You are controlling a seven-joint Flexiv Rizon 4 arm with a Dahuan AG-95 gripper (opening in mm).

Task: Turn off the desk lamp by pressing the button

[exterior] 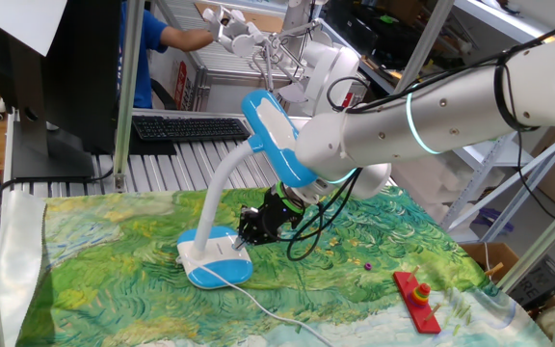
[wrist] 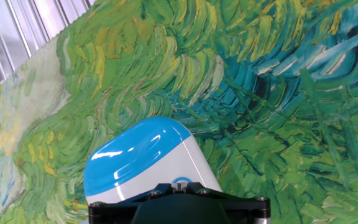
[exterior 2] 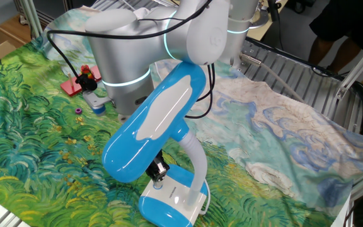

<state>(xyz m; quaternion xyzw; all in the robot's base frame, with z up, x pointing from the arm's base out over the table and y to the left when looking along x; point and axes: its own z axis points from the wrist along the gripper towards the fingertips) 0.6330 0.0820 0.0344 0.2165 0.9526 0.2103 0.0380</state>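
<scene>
Closest to the lens sat the light-blue and white plastic desk lamp (exterior 2: 169,151), oblong head looming over its rounded base on the green painted-cloth tabletop (exterior 2: 36,145). Black fingers (exterior 2: 157,170) were closed, empty, tip right at the tiny pale-grey button (wrist: 180,182) on the white top plate. Risk, I reckon: slipping off-centre and shoving the light base. White arm (exterior: 422,120) reached under the head, angled steeply down.
</scene>
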